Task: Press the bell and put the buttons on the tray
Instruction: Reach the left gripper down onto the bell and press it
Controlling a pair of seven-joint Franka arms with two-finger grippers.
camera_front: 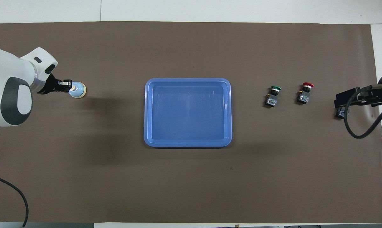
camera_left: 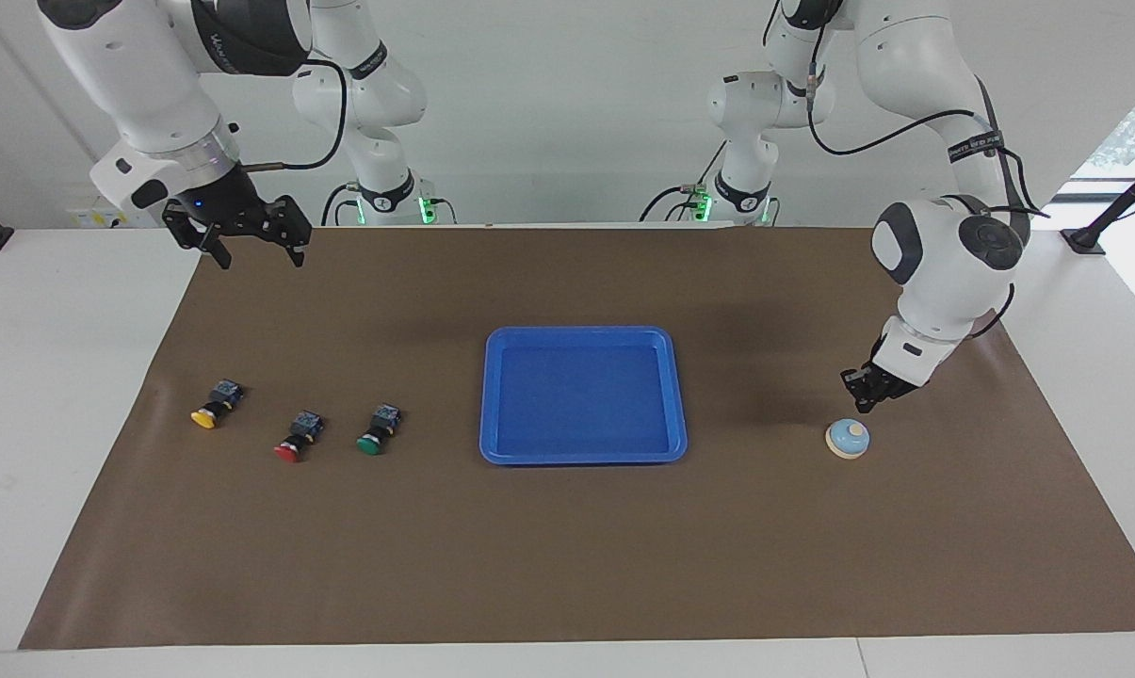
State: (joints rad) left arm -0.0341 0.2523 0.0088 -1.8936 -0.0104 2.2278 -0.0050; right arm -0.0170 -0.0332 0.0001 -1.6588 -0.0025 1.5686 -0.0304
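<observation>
text: none readable | arm markings [camera_left: 225,41]: too small to make out

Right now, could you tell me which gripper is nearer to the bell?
Left. The left gripper hangs shut just above the bell, not visibly touching it. The right gripper waits open, raised at the right arm's end of the table, past the blue tray.
</observation>
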